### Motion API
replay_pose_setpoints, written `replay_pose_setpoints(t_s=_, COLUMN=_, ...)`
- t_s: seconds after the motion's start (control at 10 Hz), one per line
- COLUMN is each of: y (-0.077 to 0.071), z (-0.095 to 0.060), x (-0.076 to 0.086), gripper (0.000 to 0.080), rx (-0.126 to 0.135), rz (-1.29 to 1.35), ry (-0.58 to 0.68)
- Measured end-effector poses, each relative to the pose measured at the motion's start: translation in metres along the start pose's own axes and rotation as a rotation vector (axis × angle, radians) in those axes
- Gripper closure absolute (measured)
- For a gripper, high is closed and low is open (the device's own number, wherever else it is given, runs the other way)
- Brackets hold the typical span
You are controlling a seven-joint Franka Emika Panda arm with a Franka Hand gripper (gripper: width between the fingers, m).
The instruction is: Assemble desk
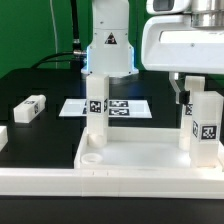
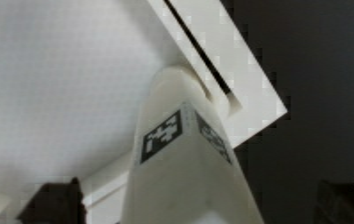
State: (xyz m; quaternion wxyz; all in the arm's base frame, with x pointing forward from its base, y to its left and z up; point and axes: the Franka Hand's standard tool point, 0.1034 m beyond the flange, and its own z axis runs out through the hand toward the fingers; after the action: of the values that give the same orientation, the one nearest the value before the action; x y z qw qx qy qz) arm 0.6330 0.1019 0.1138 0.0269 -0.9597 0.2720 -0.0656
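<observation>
The white desk top [image 1: 60, 172], a tray with a raised rim, lies in the foreground. One leg [image 1: 97, 112] stands upright in its far corner on the exterior view's left. A second leg [image 1: 206, 125] stands upright at the corner on the exterior view's right. My gripper [image 1: 200, 98] hangs over this second leg, with one dark finger [image 1: 180, 95] beside it. In the wrist view the tagged leg [image 2: 165, 135] stands between my fingers [image 2: 49, 202], with a gap on each side of it. My gripper [image 2: 195, 205] is open. The tray rim [image 2: 218, 50] runs past the leg.
A loose leg block [image 1: 30, 108] lies on the black table at the exterior view's left. Another white piece [image 1: 3, 136] shows at the left edge. The marker board [image 1: 125, 105] lies flat behind the tray, in front of the arm's base [image 1: 108, 55].
</observation>
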Motion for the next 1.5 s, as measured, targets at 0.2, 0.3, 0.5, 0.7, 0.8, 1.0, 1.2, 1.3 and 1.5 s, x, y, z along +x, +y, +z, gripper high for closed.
replay_pose_setpoints(t_s=0.2, y=-0.0002, z=0.0001, x=0.0002, gripper=0.0150, rx=-0.005, rz=-0.139, ry=0.004)
replay_pose_setpoints(t_s=0.3, y=-0.0005, z=-0.0001, x=0.0005, gripper=0.0150, rx=-0.007, rz=-0.206, ry=0.008)
replay_pose_setpoints(t_s=0.5, y=-0.0001, z=-0.0005, x=0.0014, gripper=0.0150, rx=-0.013, rz=-0.324, ry=0.010)
replay_pose_setpoints(t_s=0.7, y=0.0005, z=-0.0006, x=0.0018, gripper=0.0150, rx=-0.027, rz=-0.454, ry=0.014)
replay_pose_setpoints(t_s=0.8, y=0.0010, z=-0.0006, x=0.0022, gripper=0.0150, rx=-0.032, rz=-0.515, ry=0.015)
replay_pose_setpoints(t_s=1.0, y=0.0017, z=-0.0004, x=0.0025, gripper=0.0258, rx=-0.037, rz=-0.540, ry=0.016)
replay_pose_setpoints(t_s=1.2, y=0.0017, z=-0.0004, x=0.0024, gripper=0.0413, rx=-0.036, rz=-0.524, ry=0.016)
replay_pose_setpoints(t_s=1.3, y=0.0021, z=-0.0003, x=0.0025, gripper=0.0511, rx=-0.036, rz=-0.510, ry=0.015)
replay_pose_setpoints(t_s=1.5, y=0.0022, z=0.0000, x=0.0024, gripper=0.0511, rx=-0.035, rz=-0.434, ry=0.016)
